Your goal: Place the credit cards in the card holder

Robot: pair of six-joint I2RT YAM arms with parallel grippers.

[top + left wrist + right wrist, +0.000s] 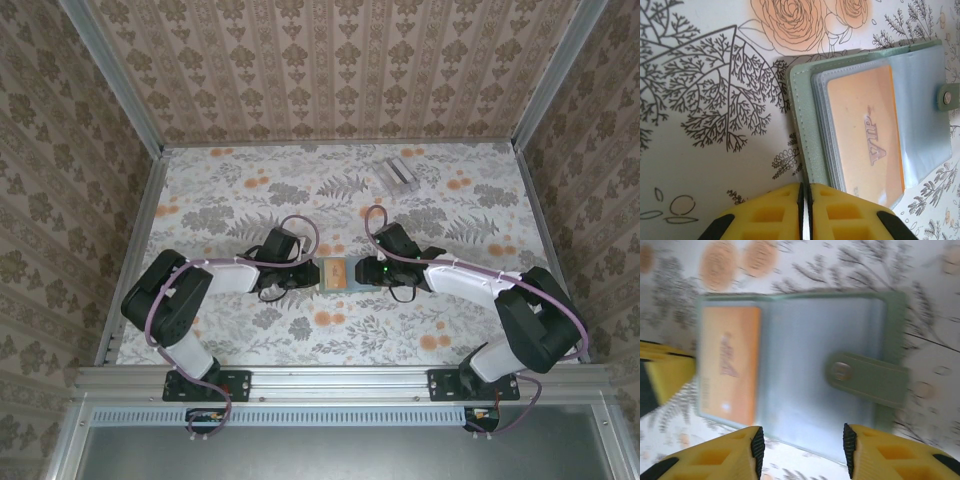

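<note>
One grey-green card holder [799,130] lies open on the flowered table [250,180], one orange credit card [865,135] marked "VIP" in its clear sleeve [920,115]; the left gripper [804,210] is pressed together, the right gripper [803,445] stands apart

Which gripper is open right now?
The right gripper: its jaws stand apart, beside the card holder. On the left gripper the jaws are pressed together.
</note>
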